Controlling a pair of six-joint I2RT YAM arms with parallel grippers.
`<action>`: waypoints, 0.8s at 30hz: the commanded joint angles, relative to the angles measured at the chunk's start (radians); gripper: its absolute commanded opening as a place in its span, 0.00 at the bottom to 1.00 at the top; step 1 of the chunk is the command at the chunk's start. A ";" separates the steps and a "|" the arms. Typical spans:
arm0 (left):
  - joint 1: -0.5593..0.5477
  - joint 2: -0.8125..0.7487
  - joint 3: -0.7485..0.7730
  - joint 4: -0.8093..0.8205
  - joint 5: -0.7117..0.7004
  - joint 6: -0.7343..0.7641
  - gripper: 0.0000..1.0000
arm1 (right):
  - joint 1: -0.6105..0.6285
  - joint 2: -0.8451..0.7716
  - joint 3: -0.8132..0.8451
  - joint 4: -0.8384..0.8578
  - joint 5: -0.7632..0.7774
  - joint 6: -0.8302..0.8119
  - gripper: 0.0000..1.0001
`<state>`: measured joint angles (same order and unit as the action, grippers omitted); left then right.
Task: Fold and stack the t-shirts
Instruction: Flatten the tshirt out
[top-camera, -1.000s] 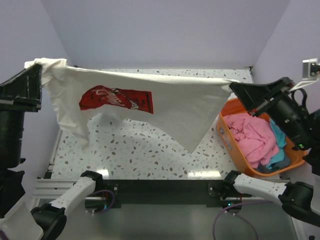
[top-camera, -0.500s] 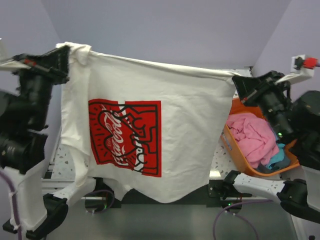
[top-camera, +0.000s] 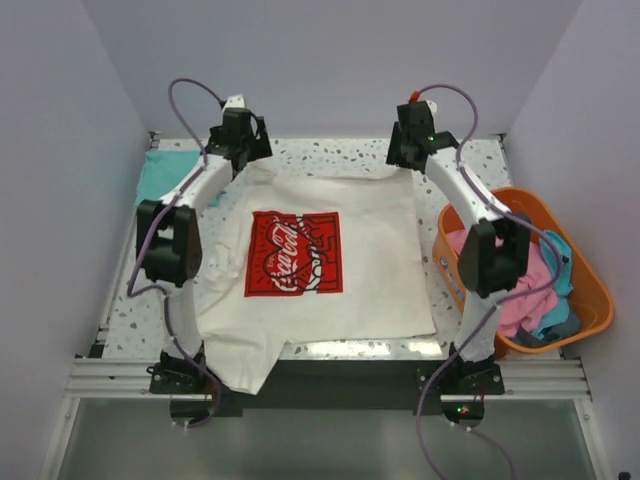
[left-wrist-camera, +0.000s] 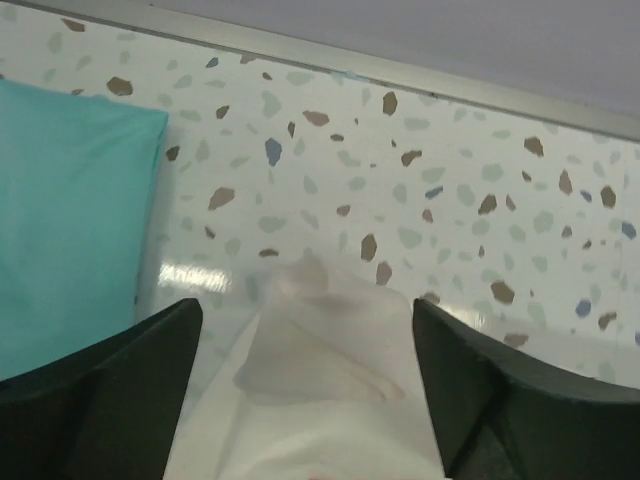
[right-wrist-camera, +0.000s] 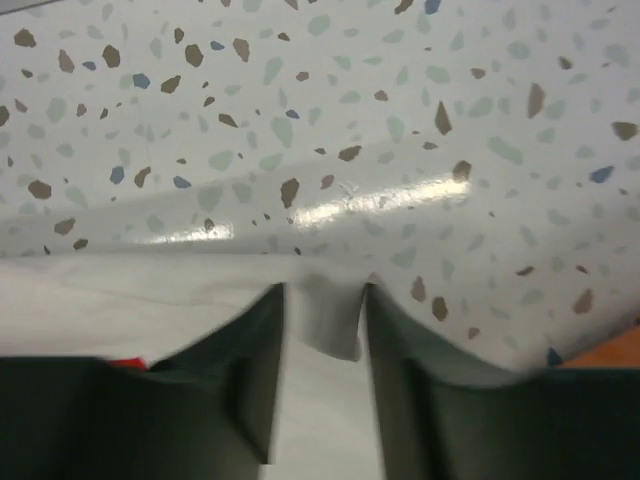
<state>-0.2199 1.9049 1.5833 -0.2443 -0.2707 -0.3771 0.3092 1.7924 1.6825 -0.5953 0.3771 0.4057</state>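
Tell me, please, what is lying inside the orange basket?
A pink shirt and a blue shirt lie crumpled in the orange basket. The right arm covers part of them; anything underneath is hidden.

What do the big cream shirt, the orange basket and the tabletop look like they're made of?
Cream shirt: soft matte cloth, probably cotton; it wrinkles and drapes. Basket: seemingly rigid plastic, smooth even orange. Tabletop: glossy speckled terrazzo-look surface, showing glare; stone or laminate, can't tell.

Orange basket (top-camera: 525, 200) crowds the right edge; bare table (top-camera: 330, 155) lies beyond the cream shirt (top-camera: 380, 270)
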 joint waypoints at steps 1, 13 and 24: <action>0.024 0.153 0.309 -0.028 0.005 0.038 1.00 | -0.065 0.257 0.320 -0.096 -0.216 -0.064 0.58; 0.024 -0.150 -0.118 0.054 0.087 0.047 1.00 | -0.001 0.023 -0.039 0.052 -0.319 -0.001 0.99; 0.024 -0.297 -0.514 0.106 0.154 -0.017 1.00 | 0.228 -0.103 -0.529 0.106 -0.244 0.186 0.99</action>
<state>-0.1986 1.6196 1.1217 -0.1993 -0.1818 -0.3668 0.5556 1.7218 1.2381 -0.5232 0.1150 0.5034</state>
